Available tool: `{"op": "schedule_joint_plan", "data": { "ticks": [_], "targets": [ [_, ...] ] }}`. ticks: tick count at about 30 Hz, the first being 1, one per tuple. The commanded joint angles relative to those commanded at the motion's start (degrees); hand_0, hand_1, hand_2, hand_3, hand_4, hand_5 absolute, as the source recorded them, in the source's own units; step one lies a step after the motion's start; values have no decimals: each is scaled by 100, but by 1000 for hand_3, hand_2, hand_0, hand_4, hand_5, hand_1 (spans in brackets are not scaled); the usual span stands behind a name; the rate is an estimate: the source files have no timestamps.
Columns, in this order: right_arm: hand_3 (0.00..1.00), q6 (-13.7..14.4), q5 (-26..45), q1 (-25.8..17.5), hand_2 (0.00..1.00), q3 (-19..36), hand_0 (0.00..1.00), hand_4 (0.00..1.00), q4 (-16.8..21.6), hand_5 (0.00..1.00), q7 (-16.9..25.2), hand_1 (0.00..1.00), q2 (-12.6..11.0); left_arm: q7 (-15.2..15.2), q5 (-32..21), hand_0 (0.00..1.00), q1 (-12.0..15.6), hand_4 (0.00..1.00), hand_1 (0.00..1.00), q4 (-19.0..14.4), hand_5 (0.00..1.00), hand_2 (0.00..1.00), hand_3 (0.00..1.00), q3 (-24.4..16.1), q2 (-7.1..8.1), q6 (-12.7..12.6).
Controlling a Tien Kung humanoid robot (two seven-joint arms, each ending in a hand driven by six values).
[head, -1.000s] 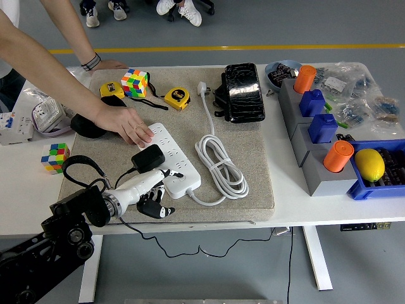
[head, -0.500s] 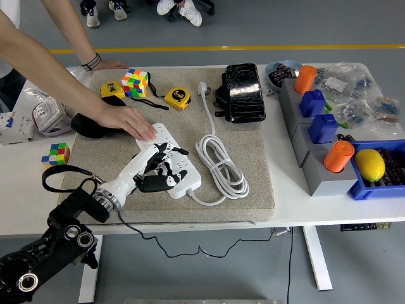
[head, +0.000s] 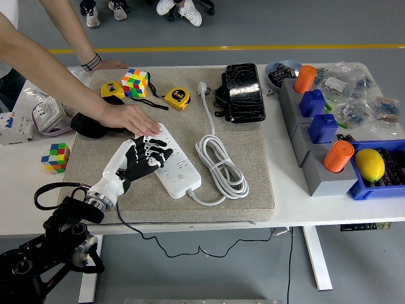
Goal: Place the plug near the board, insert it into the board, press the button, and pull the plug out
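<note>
Left hand (head: 140, 158) fingers curled around the black plug, over board (head: 175, 161) mid-mat toward surface's left edge. Plug mostly hidden beneath. Person's hand (head: 133, 119) steadies board's far end. Stage unclear.

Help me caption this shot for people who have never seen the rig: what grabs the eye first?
First, two hands meet on the white power strip at the mat's left: the robot's left hand lies curled over its near-left part, while a person's hand presses flat on its far end. Next, bright colours pull the eye: a Rubik's cube at the mat's far left, and a yellow lemon in the blue bin at the right edge.
</note>
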State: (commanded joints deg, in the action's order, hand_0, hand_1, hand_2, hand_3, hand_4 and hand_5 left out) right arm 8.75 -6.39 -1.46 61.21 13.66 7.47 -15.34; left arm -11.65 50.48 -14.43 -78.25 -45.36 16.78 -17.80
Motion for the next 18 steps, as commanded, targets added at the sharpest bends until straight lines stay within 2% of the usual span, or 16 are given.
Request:
{"op": "schedule_joint_plan", "data": {
  "ticks": [15, 18],
  "targets": [
    [505, 0, -2, 7, 536, -33, 550, 815, 2, 363, 2, 574, -25, 102, 153, 406, 16, 807, 487, -81, 253, 519, 500, -61, 17, 36],
    [505, 0, -11, -1, 536, -17, 550, 815, 4, 363, 0, 574, -22, 458, 678, 406, 71, 807, 487, -249, 253, 519, 500, -242, 42, 273]
  ]
}}
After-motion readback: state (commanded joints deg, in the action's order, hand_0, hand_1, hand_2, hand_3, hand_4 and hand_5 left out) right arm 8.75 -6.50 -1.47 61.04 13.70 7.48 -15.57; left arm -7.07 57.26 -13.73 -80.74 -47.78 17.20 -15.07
